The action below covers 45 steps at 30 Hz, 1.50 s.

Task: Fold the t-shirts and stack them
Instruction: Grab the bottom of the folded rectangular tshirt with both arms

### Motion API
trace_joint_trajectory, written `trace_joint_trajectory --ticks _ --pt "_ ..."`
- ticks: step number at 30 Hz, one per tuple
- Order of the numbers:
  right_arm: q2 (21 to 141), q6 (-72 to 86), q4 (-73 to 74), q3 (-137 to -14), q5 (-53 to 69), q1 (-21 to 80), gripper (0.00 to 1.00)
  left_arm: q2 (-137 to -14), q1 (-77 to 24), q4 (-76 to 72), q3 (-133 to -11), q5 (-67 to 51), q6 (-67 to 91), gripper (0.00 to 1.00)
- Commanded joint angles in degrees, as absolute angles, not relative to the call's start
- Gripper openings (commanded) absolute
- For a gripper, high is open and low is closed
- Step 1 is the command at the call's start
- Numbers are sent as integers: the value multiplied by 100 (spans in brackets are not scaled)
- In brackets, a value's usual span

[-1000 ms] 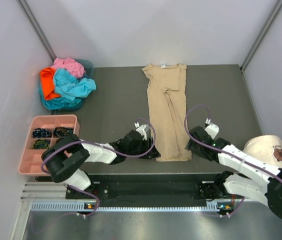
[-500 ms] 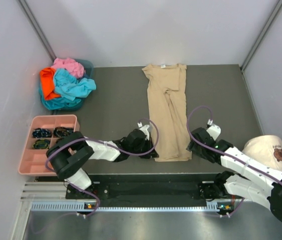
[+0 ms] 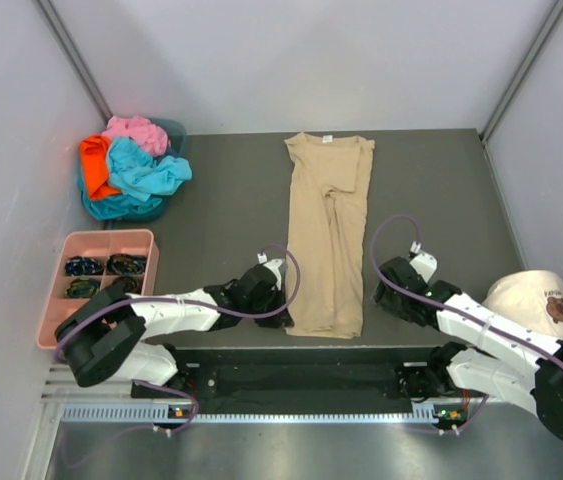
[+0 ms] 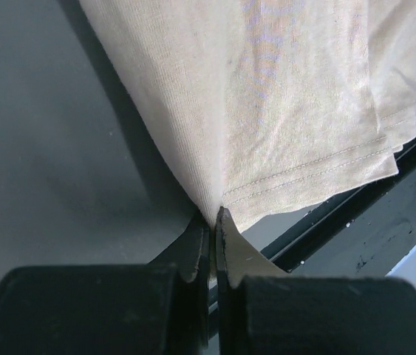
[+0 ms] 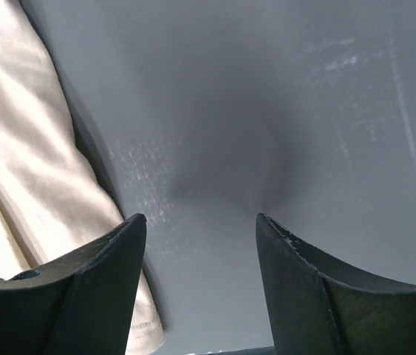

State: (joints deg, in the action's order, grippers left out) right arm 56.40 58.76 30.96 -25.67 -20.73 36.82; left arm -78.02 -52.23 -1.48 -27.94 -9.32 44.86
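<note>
The tan t-shirt point(image 3: 328, 235) lies folded into a long narrow strip down the middle of the table. My left gripper point(image 3: 283, 312) is shut on its near left hem corner point(image 4: 222, 203), the cloth pinched between the fingertips. My right gripper point(image 3: 386, 290) stands open just right of the strip's near end, nothing between its fingers point(image 5: 104, 259), bare table under them. The tan cloth point(image 5: 38, 177) shows at the left of the right wrist view. Turquoise point(image 3: 146, 172), orange point(image 3: 94, 165) and pink point(image 3: 135, 132) t-shirts sit piled in a teal basket at the far left.
A pink compartment tray point(image 3: 53, 320) with small dark items stands at the near left. A cream cap point(image 3: 533, 300) with a brown emblem lies at the near right. The table's front edge and black rail point(image 3: 301, 350) run just below the shirt's hem.
My left gripper has shut on the shirt's hem corner and pulled it left and nearer; the strip's near end shifted left, away from my right gripper. The right arm barely moved.
</note>
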Motion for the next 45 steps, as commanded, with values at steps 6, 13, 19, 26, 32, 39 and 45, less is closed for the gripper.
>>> trace_joint_trajectory --ticks 6,13,19,26,32,39,45 --pt "5555 6231 2953 -2452 -1749 4104 64 -8015 -5256 44 -2839 -1133 4395 0" --pt "5203 6635 3182 -2356 -1591 4552 64 -8104 -5265 35 -2962 -1187 4316 0" --pt "5019 6864 3261 -2250 -1389 4737 64 -8086 -5265 132 -3015 -1151 4263 0" --pt "5062 7189 3050 -2188 -1371 5159 65 -7972 -5265 360 -3023 -1090 4184 0" --pt "5387 7339 2857 -2267 -1371 5475 64 -7910 -5265 475 -3067 -1046 4105 0" --pt "5572 7356 2690 -2285 -1292 5572 57 -7884 -5265 492 -3059 -1037 4104 0" --pt "5590 7383 2663 -2233 -1239 5634 31 -7849 -5265 519 -3050 -993 4104 0"
